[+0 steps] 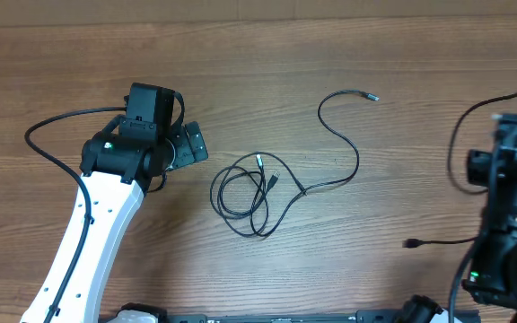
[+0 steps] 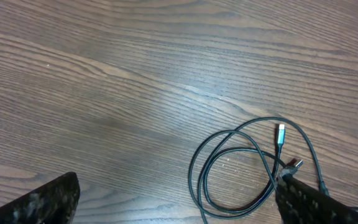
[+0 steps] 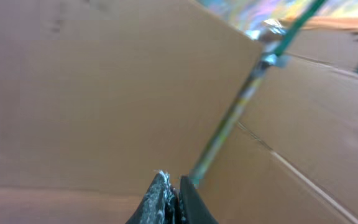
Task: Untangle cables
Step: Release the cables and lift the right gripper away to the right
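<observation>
My left pincer [image 2: 178, 180] stands wide open. Its two dark, mottled fingers [image 2: 48, 202] sit in the bottom corners of the left wrist view, with worktop and black cable loops between them. The worktop is brown wood with a long streaked grain.

The cables [image 1: 249, 193] lie mid-frame in the overhead view. They are thin black cord in loose overlapping loops, and one tail curves up and right to a small plug [image 1: 372, 96]. The left wrist view shows a flat silvery-tipped plug [image 2: 281, 134] inside the loops, just beside the finger at lower right. Only overhead shows a separate cord end [image 1: 411, 243] at lower right, running toward my right arm [image 1: 510, 197].

My right pincer [image 3: 173, 183] is closed, its fingers pressed together. Its view is blurred, showing tan board [image 3: 73, 93] and a green rod [image 3: 229, 130], and I cannot tell whether any cord is pinched. There is bare wood all round the loops.
</observation>
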Available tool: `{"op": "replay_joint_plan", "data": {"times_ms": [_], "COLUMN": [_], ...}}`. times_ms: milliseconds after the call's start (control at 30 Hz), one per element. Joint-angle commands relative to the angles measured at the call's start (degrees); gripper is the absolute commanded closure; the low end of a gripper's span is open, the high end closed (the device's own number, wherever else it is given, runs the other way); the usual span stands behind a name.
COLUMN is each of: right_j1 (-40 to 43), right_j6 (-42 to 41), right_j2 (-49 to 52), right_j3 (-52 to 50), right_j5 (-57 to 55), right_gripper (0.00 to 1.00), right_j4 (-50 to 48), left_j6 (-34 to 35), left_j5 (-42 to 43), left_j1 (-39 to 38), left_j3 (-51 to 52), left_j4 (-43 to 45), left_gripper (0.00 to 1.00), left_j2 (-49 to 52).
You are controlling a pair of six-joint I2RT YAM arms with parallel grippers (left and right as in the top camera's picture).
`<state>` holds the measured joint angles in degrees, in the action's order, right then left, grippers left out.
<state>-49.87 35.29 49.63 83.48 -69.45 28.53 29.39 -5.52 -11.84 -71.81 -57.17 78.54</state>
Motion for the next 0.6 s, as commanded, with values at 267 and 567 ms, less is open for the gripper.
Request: {"op": "replay_joint_plan", "data": {"times_ms": [267, 567], "right_j1": [12.8, 57.6], "right_j6": [-15.3, -28.4], "right_j2": [13.9, 18.6], "right_j3": [0.1, 0.1], "right_j5": [20.9, 52.6], "right_gripper": [0.96, 0.96], "right_j4": [5.3, 8.1], "left_j6": [-1.3, -1.3], "left_j5": [0.2, 0.2], "left_j1": [0.2, 0.2], "left_j3": [-0.7, -0.7], "left_j4": [0.2, 0.2], "left_gripper": [0.00, 0.00], "left_j2": [-1.0, -1.0]}}
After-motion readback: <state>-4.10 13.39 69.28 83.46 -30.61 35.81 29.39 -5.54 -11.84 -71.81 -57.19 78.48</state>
